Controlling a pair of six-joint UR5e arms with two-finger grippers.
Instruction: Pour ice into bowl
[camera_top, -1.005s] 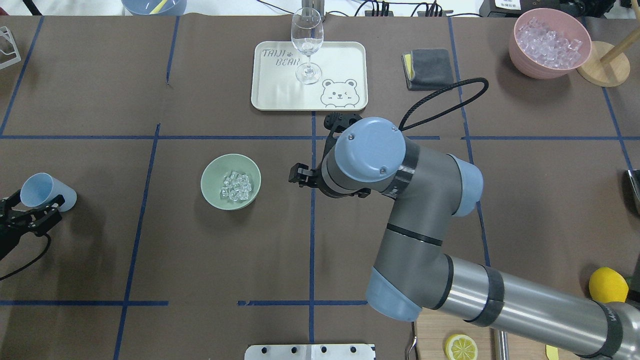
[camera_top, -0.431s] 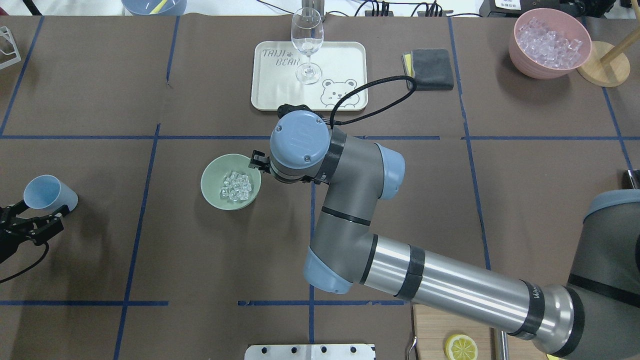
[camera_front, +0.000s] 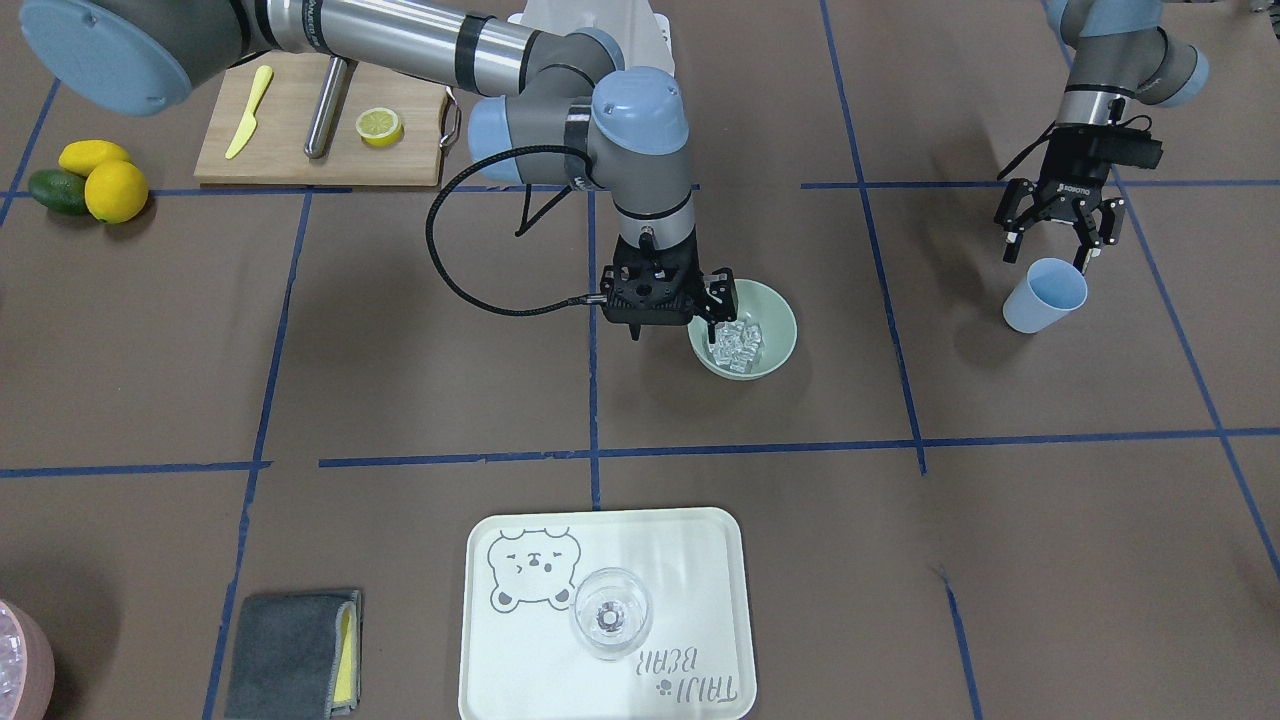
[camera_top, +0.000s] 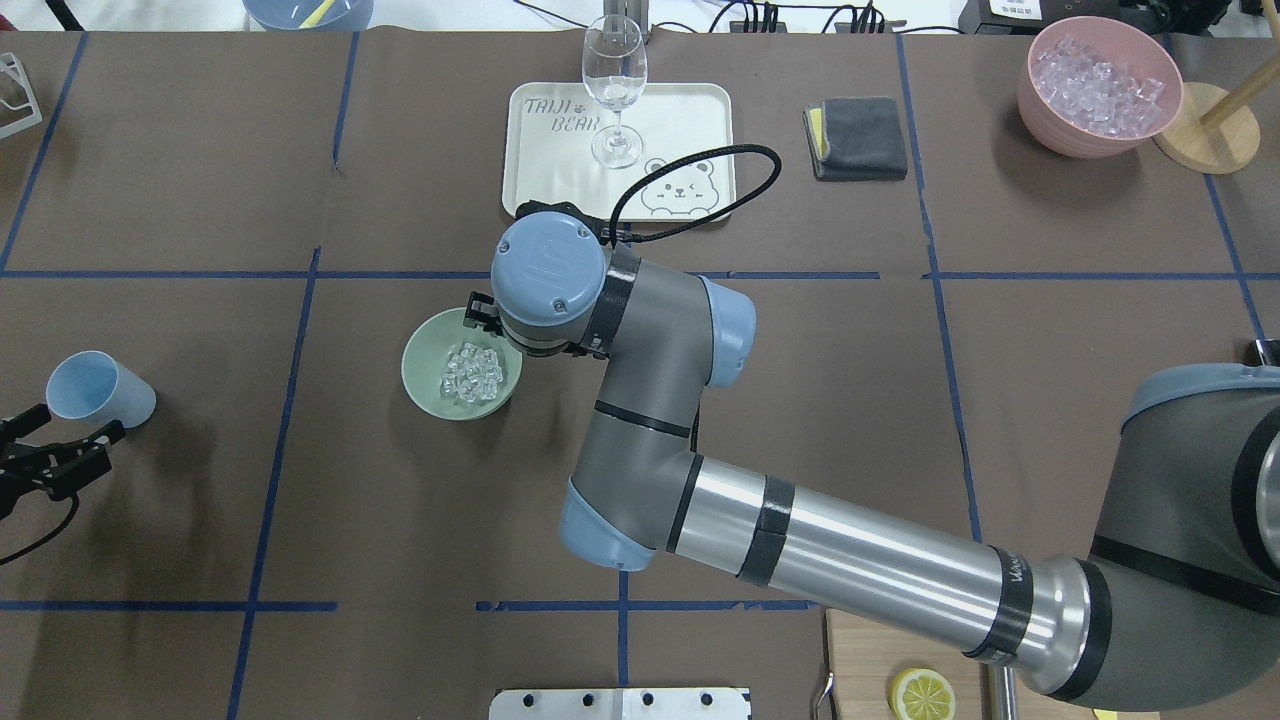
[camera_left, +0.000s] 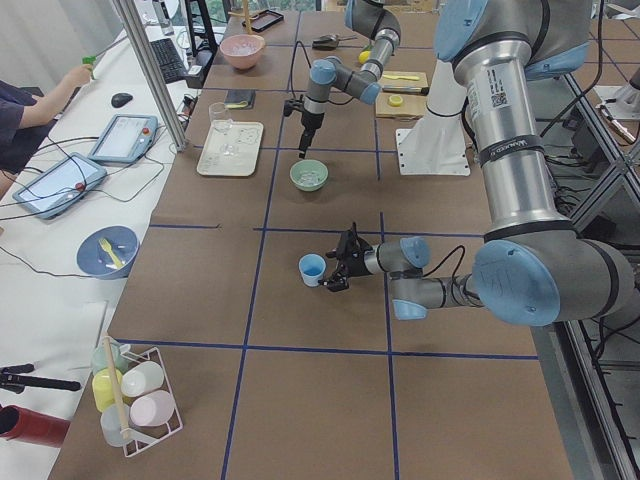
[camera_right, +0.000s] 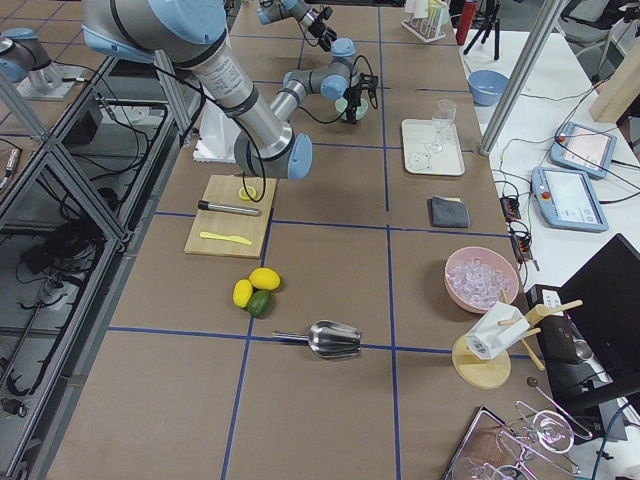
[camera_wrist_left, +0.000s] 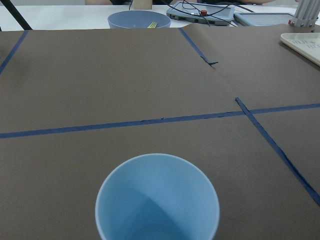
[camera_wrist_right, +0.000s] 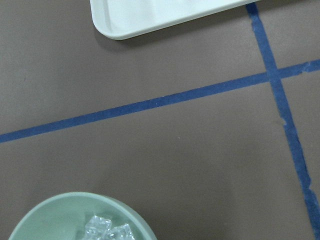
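The sage-green bowl (camera_top: 425, 352) stands left of the table's middle with a small heap of clear ice (camera_top: 472, 372) inside; it also shows in the front view (camera_front: 775, 345) with its ice (camera_front: 738, 340). My right gripper (camera_front: 674, 330) is open and points down at the bowl's rim, one finger over the bowl and one outside it. The right wrist view shows the bowl's edge (camera_wrist_right: 60, 215) and some ice (camera_wrist_right: 107, 231). My left gripper (camera_front: 1058, 245) is open and empty, just behind the upright light blue cup (camera_front: 1045, 295), which looks empty (camera_wrist_left: 157, 197).
A cream tray (camera_top: 560, 180) with a wine glass (camera_top: 614, 85) lies beyond the bowl. A grey cloth (camera_top: 858, 137) and a pink bowl of ice (camera_top: 1100, 85) are at the far right. A cutting board (camera_front: 290, 140) with a lemon half (camera_front: 380, 126) lies near my base.
My right arm has swung left until its gripper reached the bowl's rim. My left gripper has drawn back from the blue cup, which now stands free.
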